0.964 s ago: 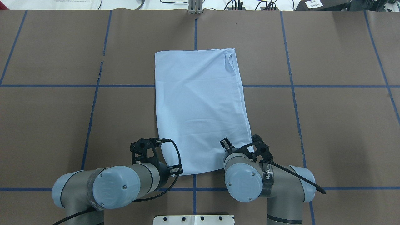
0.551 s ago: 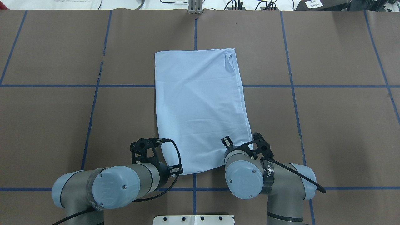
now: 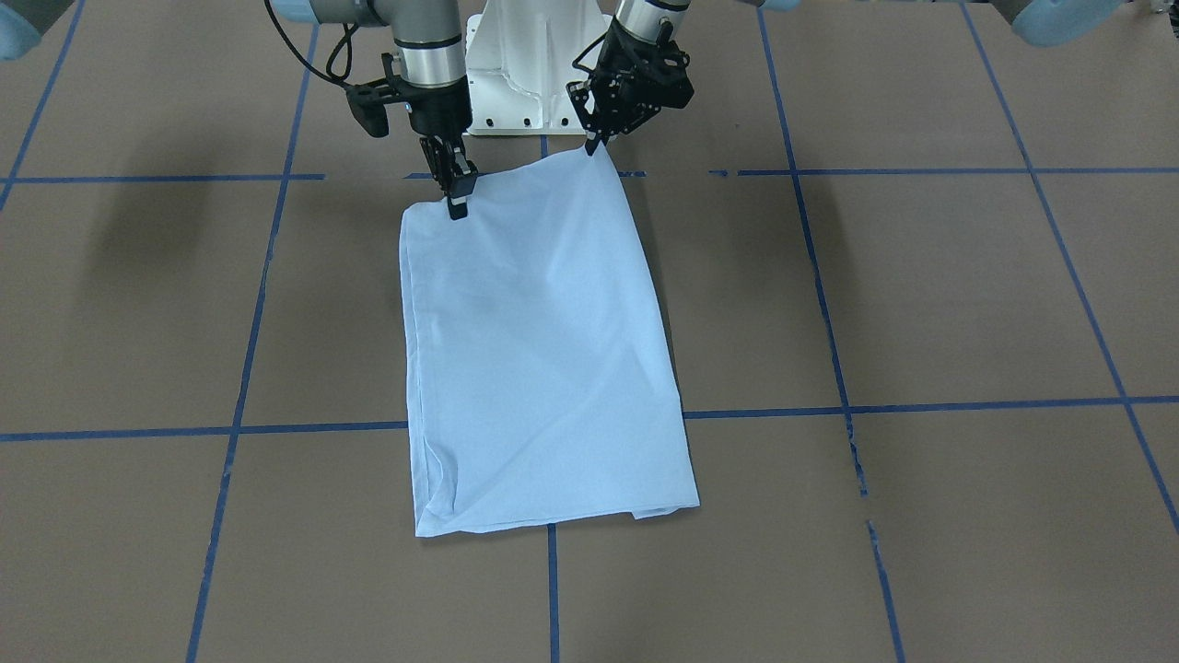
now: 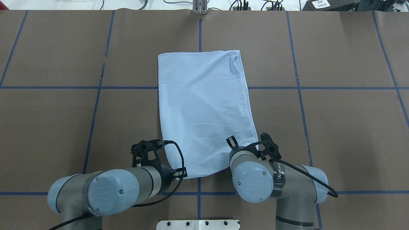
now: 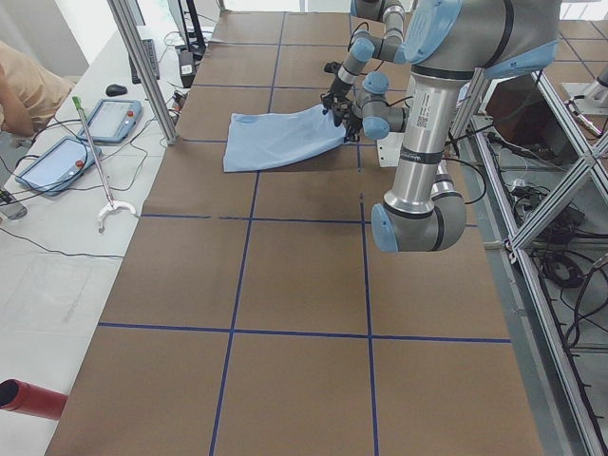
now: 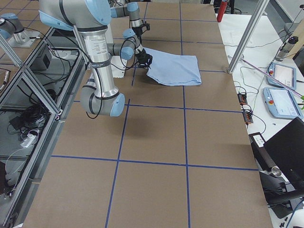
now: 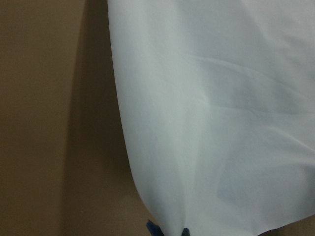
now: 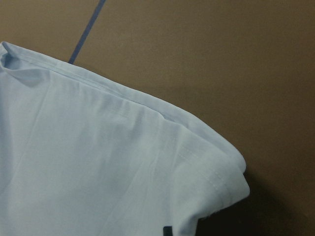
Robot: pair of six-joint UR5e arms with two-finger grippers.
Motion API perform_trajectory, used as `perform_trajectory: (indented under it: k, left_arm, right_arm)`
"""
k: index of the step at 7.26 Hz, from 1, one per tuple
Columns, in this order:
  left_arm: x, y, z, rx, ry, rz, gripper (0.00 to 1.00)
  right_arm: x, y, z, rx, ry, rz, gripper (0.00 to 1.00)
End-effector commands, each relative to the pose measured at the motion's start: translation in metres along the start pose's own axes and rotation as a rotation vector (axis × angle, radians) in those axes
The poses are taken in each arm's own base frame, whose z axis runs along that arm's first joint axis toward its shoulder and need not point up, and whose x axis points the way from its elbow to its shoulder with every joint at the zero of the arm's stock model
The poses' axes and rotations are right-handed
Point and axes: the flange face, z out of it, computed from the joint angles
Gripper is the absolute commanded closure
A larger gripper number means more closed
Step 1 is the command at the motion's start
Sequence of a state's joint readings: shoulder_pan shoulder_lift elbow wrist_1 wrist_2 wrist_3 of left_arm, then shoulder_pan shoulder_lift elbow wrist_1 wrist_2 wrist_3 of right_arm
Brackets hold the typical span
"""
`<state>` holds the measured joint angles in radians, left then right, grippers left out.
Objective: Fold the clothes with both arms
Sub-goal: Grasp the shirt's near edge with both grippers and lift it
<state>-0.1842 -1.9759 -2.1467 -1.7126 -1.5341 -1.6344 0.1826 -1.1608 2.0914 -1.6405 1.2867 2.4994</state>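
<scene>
The light blue T-shirt point(image 3: 543, 350) lies folded into a long rectangle on the brown table point(image 4: 335, 127), with no print or collar label showing. Its near hem sits by the robot. My left gripper point(image 3: 591, 145) is shut on one near corner and holds it raised off the table. My right gripper point(image 3: 458, 198) is shut on the other near corner, also raised off the table. From overhead, the black fingers of both grippers show at the near hem. The wrist views show cloth point(image 7: 221, 123) point(image 8: 98, 172) running down to the pinch at the bottom edge.
The white pedestal base point(image 3: 534, 64) stands just behind the near hem. Blue tape lines point(image 4: 96, 87) cross the table. Cables point(image 4: 243, 4) lie along the far edge. A person's sleeve point(image 5: 24, 85), control pendants point(image 5: 119, 119) and a metal post point(image 5: 142, 66) are beyond that edge.
Both arms have moved mainly upward. The shirt's near hem has been lifted and its far edge has barely moved.
</scene>
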Motion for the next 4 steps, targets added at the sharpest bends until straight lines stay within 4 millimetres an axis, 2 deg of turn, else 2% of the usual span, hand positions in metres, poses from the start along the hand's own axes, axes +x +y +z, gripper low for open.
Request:
perform_trajectory:
  k: [1,2,3,4]
  left_arm:
    - [0.004,0.001,-0.096,-0.051,0.008,-0.002,1.0]
    - [0.002,0.001,-0.126,-0.069,0.017,-0.002,1.0]
    - [0.002,0.004,-0.122,-0.092,0.002,-0.002,1.0]
    - [0.001,0.004,-0.106,-0.088,-0.028,0.005,1.0]
  right_arm:
    - [0.02,0.001,-0.109,-0.081,0.039,-0.052,1.0]
    - [0.023,-0.004,-0.137,-0.089,0.054,-0.061,1.0]
    - [0.02,-0.003,-0.139,-0.09,0.052,-0.06,1.0]
    - [0.023,0.002,-0.13,-0.073,0.064,-0.071,1.0]
